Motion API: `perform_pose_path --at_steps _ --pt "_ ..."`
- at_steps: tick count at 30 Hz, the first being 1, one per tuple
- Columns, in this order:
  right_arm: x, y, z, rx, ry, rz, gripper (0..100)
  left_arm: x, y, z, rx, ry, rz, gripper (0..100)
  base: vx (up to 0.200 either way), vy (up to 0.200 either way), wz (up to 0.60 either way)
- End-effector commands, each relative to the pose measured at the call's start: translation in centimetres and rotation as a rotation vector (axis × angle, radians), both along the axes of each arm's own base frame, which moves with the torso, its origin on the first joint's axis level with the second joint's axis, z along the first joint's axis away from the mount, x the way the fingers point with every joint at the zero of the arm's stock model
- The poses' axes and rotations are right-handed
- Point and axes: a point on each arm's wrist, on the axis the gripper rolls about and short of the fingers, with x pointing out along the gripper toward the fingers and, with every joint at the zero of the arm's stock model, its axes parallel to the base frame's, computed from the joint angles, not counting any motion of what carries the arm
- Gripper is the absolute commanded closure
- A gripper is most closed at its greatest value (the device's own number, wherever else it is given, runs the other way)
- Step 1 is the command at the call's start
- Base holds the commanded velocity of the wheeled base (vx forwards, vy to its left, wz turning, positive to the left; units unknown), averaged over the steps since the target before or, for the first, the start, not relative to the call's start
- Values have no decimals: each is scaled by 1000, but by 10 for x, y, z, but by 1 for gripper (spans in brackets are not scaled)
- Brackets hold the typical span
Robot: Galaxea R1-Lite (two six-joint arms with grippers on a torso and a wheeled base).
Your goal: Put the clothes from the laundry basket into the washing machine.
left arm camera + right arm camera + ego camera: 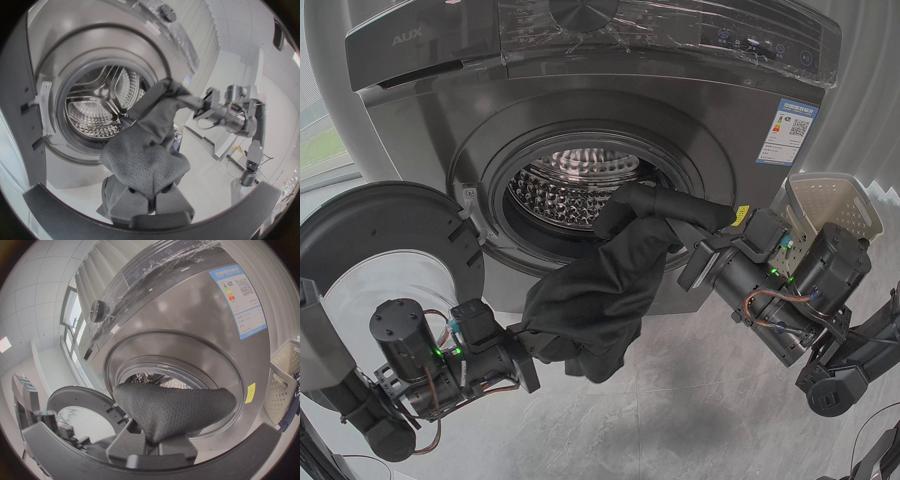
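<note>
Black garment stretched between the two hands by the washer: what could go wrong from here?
1. Most of the black garment hangs below the washing machine opening, so it might snag on the rim or trail outside.
2. If the left hand, low near the floor, lets go early, that end could drop to the floor.
3. The open door stands close to that hand and might get bumped.

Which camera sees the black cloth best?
The head view: the whole black cloth hangs there between the left gripper and the right gripper, in front of the open washing machine. The left wrist view gives most of it, close up; the right wrist view just the bunched end in that gripper.
</note>
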Motion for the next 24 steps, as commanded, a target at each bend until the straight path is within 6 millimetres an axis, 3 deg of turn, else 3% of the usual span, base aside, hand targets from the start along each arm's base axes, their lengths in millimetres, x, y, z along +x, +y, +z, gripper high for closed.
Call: perform_pose_path --at_steps 1,15,16,24 --pt "2 -3 -13 -35 30 -11 100 -27 8 25 -46 -81 -43 100 0 0 0" --pt "-1 6 -39 -81 75 18 100 -24 5 31 -71 -100 -43 100 0 0 0" --pt "-1 8 -41 -86 81 20 0 -23 5 33 -77 -104 -40 100 0 0 0" --pt "-11 11 -69 -175 164 47 0 -3 -1 46 -128 -149 76 100 0 0 0"
